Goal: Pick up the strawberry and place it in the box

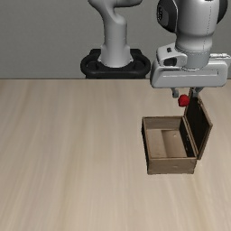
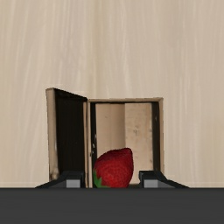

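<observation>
Tabletop (image 1: 63, 153) of pale wood stretches to the exterior view's left of the box (image 1: 168, 164). The box stands open on it, its lid (image 1: 201, 126) raised upright along the box's right edge in that view. Above the box, close beside the lid's top, the gripper (image 2: 114, 181) has let go of the strawberry (image 1: 183, 99), which drops just below both fingers.

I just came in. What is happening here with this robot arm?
The arm's gripper has just released a red strawberry from its fingers, in the air. Just below stands a wooden box on the table, open, with its lid raised. The strawberry is dropping towards the box but is not yet inside.
</observation>
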Available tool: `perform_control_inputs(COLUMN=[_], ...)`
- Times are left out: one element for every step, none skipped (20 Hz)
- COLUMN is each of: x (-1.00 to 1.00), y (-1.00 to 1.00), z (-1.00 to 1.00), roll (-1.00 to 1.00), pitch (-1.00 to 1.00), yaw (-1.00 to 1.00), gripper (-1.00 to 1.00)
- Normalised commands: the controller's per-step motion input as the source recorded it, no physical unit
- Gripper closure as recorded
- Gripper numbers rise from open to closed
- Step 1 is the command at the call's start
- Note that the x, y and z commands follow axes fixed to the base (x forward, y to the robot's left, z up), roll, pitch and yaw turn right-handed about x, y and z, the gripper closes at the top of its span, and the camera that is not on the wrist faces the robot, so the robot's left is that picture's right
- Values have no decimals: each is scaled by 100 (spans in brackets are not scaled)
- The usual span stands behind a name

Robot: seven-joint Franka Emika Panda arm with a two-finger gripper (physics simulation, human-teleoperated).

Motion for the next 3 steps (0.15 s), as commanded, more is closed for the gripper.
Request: perform_control_inputs(x=[0, 0, 0], y=[0, 0, 0], z=[0, 0, 0], roll=[0, 0, 0], pitch=[0, 0, 0], yaw=[0, 0, 0], gripper=[-100, -100, -100])
